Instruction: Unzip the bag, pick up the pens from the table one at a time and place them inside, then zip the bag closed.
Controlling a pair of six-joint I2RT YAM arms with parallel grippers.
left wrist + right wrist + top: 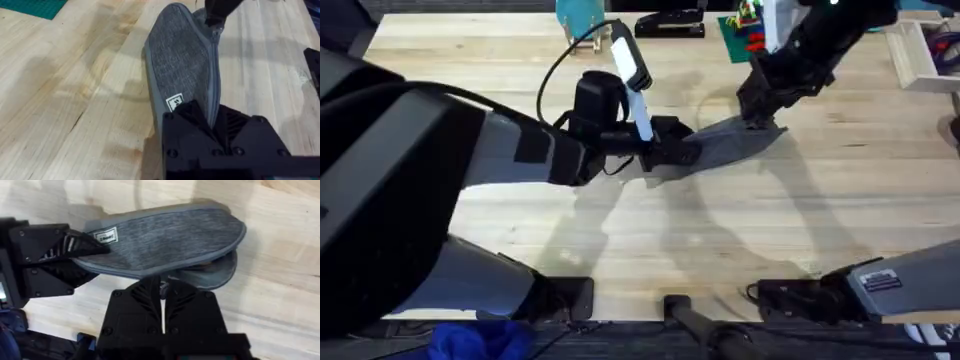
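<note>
Two robot tools gripping a grey-blue fabric pencil pouch (725,146) on a light wooden plank worktop (720,230).
Mid-worktop, toward the far edge: left tool (682,150) clamped on one end, right tool (757,118) pinching the other.

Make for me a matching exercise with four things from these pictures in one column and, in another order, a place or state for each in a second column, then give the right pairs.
Things:
1. bag
2. left gripper
3. right gripper
4. green brick plate

Places or states:
A. at the table's far edge
B. shut on the bag's end nearer the label
C. held above the table between both grippers
D. shut at the bag's zipper end

Pairs: 1-C, 2-B, 3-D, 4-A
</note>
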